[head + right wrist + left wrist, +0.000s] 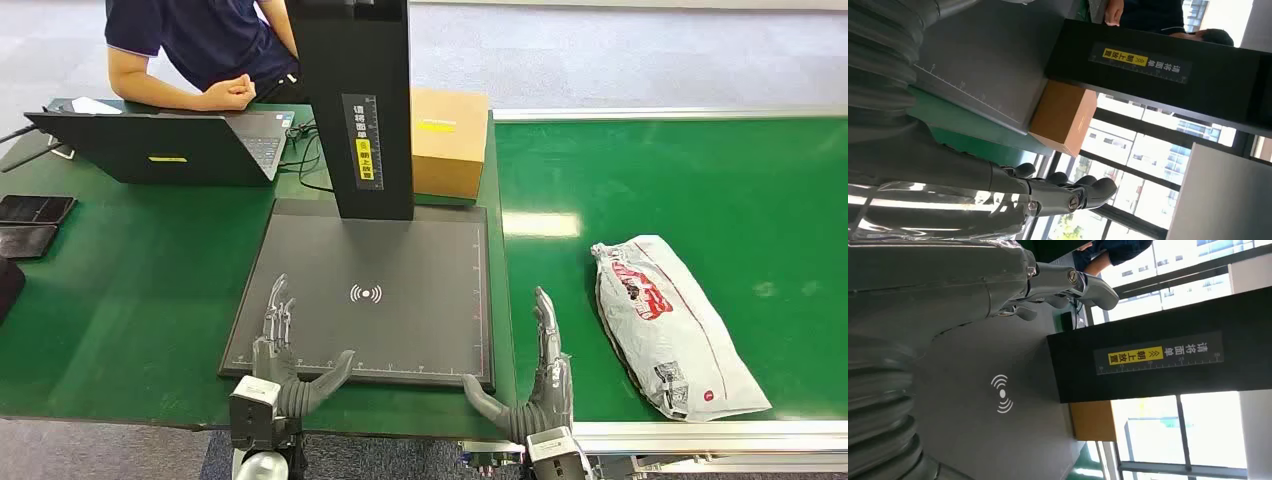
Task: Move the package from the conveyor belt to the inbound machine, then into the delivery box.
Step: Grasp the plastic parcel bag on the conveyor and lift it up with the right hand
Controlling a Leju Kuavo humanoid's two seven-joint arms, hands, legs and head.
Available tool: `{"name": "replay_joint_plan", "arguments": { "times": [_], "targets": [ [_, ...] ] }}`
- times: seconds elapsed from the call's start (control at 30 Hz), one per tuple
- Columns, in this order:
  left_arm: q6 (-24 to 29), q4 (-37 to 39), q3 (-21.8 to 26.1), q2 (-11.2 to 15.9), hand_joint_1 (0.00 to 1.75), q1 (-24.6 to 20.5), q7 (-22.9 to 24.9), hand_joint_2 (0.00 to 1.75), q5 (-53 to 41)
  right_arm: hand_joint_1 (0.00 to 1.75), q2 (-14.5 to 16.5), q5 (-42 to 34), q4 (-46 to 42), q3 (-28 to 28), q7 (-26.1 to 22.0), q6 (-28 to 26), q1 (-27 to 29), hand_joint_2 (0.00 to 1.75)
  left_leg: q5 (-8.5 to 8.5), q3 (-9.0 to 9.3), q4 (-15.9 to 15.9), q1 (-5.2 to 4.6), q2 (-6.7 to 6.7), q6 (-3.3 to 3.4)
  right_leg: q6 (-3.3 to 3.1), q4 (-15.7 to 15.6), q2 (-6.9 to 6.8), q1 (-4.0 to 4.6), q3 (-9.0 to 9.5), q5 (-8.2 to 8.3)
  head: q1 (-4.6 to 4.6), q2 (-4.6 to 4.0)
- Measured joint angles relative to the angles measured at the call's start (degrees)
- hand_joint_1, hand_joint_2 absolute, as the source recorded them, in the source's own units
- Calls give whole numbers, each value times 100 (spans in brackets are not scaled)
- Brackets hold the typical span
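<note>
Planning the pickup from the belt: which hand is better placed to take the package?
The right hand. It hovers open at the conveyor belt edge, beside the package; the left hand hangs over the inbound machine, farther away.

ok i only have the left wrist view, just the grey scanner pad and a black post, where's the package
Observer: The white plastic package lies on the green conveyor belt, to the right of the scanner pad, by the belt's near edge.
Operator: is either hand on it
Observer: No. The right hand is open at the pad's near right corner, apart from the package.
Operator: and my left
Observer: The left hand is open over the pad's near left corner, holding nothing.
Operator: anyone nearby
Observer: A person sits behind a laptop at the far left.
</note>
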Motion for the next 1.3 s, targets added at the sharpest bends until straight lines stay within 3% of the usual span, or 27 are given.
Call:
{"name": "replay_joint_plan", "arguments": {
  "times": [1.3],
  "targets": [
    [-92, 97, 131, -46, 0, 32, 1, 175, -138, 0, -26, 272, -60, -34, 166, -252, 59, 175, 0, 1, 0, 0, 0, 0, 0, 0, 0, 0, 0, 0, 0, 0]
  ]
}}
